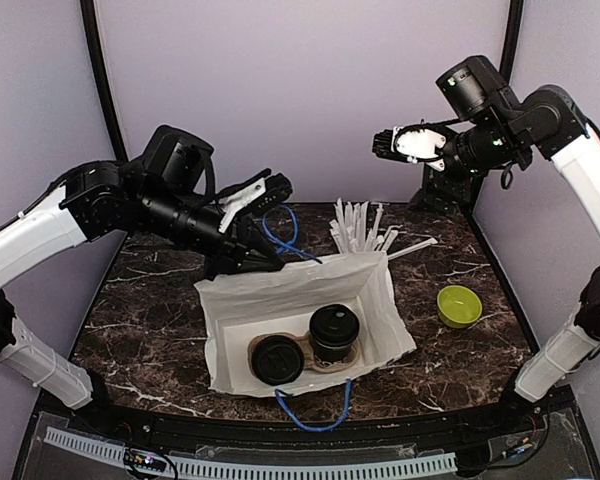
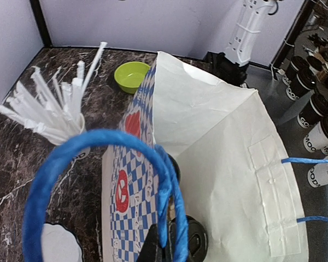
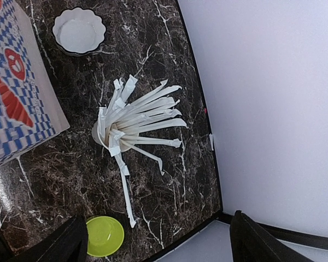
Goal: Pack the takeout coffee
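Observation:
Two black lidded coffee cups [image 1: 277, 358] [image 1: 334, 328] sit in a brown cardboard carrier [image 1: 325, 366] inside the open white paper bag [image 1: 380, 300] at mid-table. My left gripper [image 1: 270, 258] is shut on the bag's rear blue rope handle [image 1: 280, 232], and in the left wrist view its fingers [image 2: 153, 248] pinch that handle [image 2: 169, 185] above one cup lid [image 2: 195, 237]. The bag's outside is blue-checked [image 2: 134, 180]. My right gripper [image 1: 385, 145] is open and empty, high above the back right; in its wrist view it [image 3: 167, 243] hovers over the table's corner.
A white cup of wrapped straws [image 1: 360, 230] [image 3: 117, 136] stands behind the bag. A lime-green bowl [image 1: 459, 305] [image 3: 104, 236] sits to the right. A white fluted dish [image 3: 79, 31] lies behind the bag. The bag's front blue handle [image 1: 315, 412] hangs near the table's front edge.

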You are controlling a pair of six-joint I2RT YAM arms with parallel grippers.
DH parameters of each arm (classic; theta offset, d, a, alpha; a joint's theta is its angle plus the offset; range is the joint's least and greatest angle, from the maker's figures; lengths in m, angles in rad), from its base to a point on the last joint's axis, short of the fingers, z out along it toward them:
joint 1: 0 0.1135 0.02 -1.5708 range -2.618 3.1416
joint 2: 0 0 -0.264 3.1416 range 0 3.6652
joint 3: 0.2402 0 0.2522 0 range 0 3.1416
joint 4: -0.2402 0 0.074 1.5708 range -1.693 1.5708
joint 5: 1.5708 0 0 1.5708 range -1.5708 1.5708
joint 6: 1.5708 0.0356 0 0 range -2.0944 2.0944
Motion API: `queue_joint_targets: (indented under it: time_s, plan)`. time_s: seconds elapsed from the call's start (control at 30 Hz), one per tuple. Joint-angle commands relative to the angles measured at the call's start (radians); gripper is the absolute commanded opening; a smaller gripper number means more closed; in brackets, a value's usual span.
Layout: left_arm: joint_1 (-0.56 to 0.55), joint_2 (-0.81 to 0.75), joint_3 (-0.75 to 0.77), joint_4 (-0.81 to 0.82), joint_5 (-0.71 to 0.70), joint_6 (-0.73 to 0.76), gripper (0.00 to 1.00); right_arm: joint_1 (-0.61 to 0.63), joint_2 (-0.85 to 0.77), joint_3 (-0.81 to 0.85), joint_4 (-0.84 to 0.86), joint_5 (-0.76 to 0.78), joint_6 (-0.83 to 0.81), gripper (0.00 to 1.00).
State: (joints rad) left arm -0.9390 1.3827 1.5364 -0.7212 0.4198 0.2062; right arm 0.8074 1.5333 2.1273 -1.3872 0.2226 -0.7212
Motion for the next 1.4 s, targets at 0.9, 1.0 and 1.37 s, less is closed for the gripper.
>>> queue_joint_targets:
  time_s: [0.9, 1.0, 1.37]
  plan:
    - [-0.412, -0.026, -0.042, 0.004, -0.383, -0.065, 0.00, -0.085, -0.033, -0.114, 0.039, 0.025, 0.037, 0.91]
    - [-0.352, -0.029, -0.031, -0.006, -0.355, -0.047, 0.00, -0.091, -0.035, -0.124, 0.038, 0.016, 0.039, 0.92]
    - [-0.211, -0.018, -0.028, -0.005, -0.373, 0.018, 0.00, -0.269, -0.009, -0.144, -0.028, -0.234, 0.035, 0.89]
